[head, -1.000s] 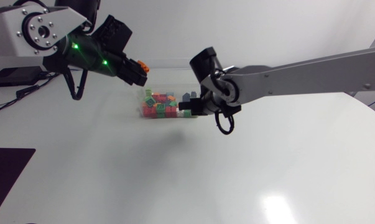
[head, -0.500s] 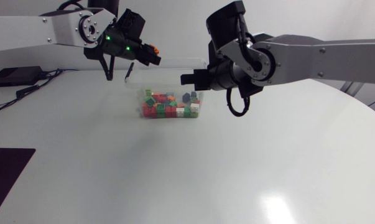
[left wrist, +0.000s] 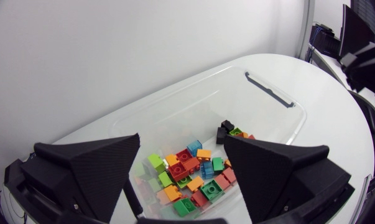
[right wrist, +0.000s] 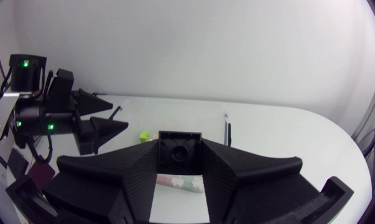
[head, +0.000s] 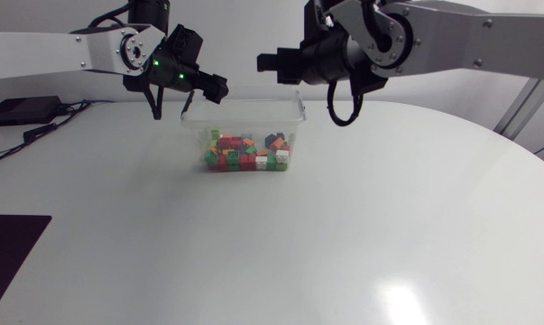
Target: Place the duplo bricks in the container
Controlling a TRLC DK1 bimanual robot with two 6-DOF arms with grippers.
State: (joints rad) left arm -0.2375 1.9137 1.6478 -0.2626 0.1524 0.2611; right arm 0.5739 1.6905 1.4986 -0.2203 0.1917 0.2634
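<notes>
A clear plastic container [head: 243, 94] stands at the back middle of the table, with several duplo bricks [head: 245, 154] in red, green, orange, blue and white piled on its floor. My left gripper [head: 214, 88] hangs open over the container's left rim, nothing between its fingers. In the left wrist view its gripper [left wrist: 182, 180] spreads wide above the bricks [left wrist: 193, 177] and the container [left wrist: 275, 94]. My right gripper [head: 266, 62] is closed on a black brick, raised high above the table. In the right wrist view it [right wrist: 180, 155] looks down past the left gripper [right wrist: 95, 128] at a lime brick [right wrist: 144, 134].
A dark mat [head: 8, 248] lies at the table's left front edge. A black box [head: 19, 110] with cables sits at the far left. Both arms hang above the table, close to each other.
The left gripper carried an orange brick over the container and has opened; the brick is gone from its fingers. The right arm has risen almost straight up.
</notes>
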